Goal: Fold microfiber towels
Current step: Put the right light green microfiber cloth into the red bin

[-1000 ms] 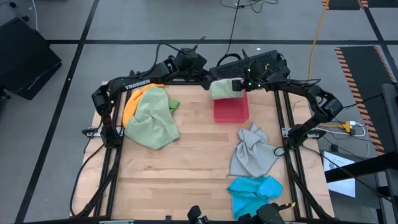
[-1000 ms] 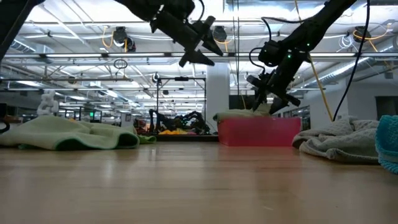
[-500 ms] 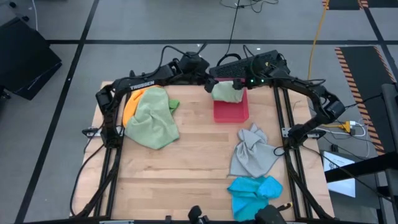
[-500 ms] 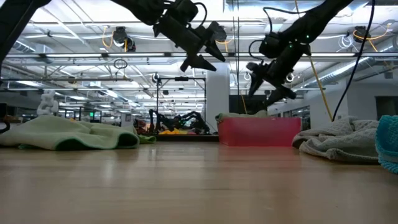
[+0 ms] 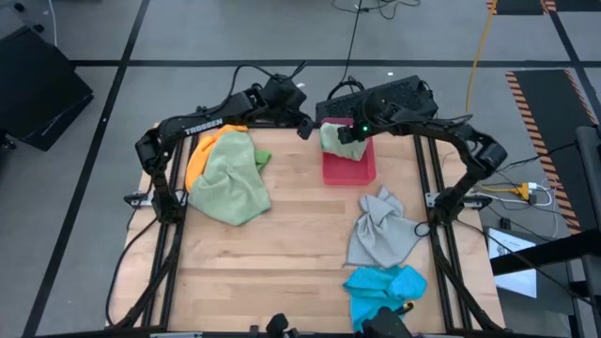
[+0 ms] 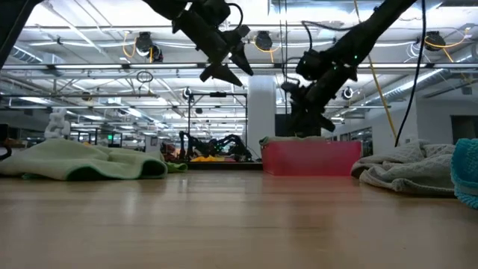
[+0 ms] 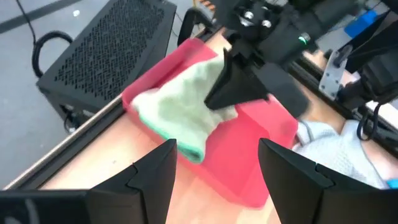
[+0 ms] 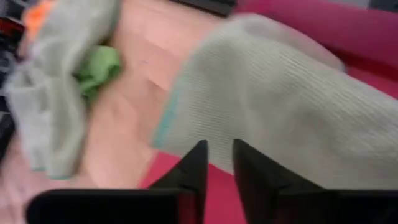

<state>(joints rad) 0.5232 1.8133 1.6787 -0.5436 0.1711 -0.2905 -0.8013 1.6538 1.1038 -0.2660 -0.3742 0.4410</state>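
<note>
A folded pale sage towel (image 5: 331,139) lies in the far left corner of the pink-red tray (image 5: 352,171), one end drooping over the tray's rim (image 7: 186,149). My right gripper (image 5: 348,138) hovers at the towel's top, its fingers nearly together (image 8: 219,149). My left gripper (image 5: 302,129) hangs open in the air just left of the tray, pointing at the towel (image 7: 180,112). At the table's left, a pale green towel (image 5: 230,180) is heaped over an orange one (image 5: 196,161) and a bright green one (image 5: 262,157). My right gripper slants down from the table's right at the sage towel's upper face (image 7: 205,111), its shut fingertips right at the cloth. Nothing shows between the fingers. I cannot tell whether they touch the towel.
A crumpled grey towel (image 5: 380,230) and a bright blue one (image 5: 380,286) lie at the near right. A black box with a perforated top sits beyond the far edge. Bare wood (image 5: 300,249) spreads across the middle and near left.
My right gripper has moved toward the table's left over the tray, and shut. The towel, a compact bundle a second ago, now lies on the tray's far left corner, spread a little wider.
</note>
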